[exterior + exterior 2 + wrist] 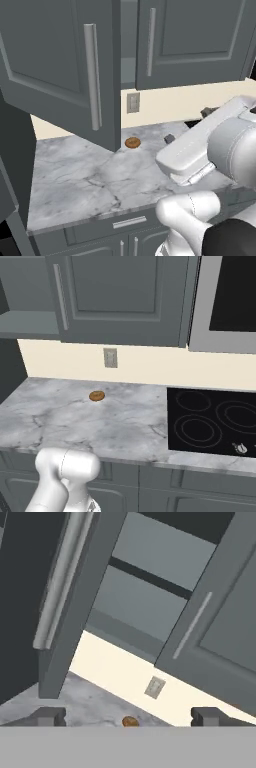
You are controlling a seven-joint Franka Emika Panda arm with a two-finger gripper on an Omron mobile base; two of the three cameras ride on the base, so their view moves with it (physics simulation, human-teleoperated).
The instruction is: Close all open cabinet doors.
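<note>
The open door (65, 75) hangs swung out over the counter (85, 175), its free edge toward the arm, baring grey shelves (150, 587) behind it; it needs pushing back flush. The shut door (190, 42), just right of the open door, sits closed against the cabinet. Both are dark grey with a recessed panel and a long brushed-silver bar handle (93, 75). The gripper (128, 716) faces the open door with its tips spread wide and nothing between them, probably to press the panel rather than grip. Below the open door lie veined grey marble, a small brown round cookie (132, 143) and a wall outlet (133, 102).
</note>
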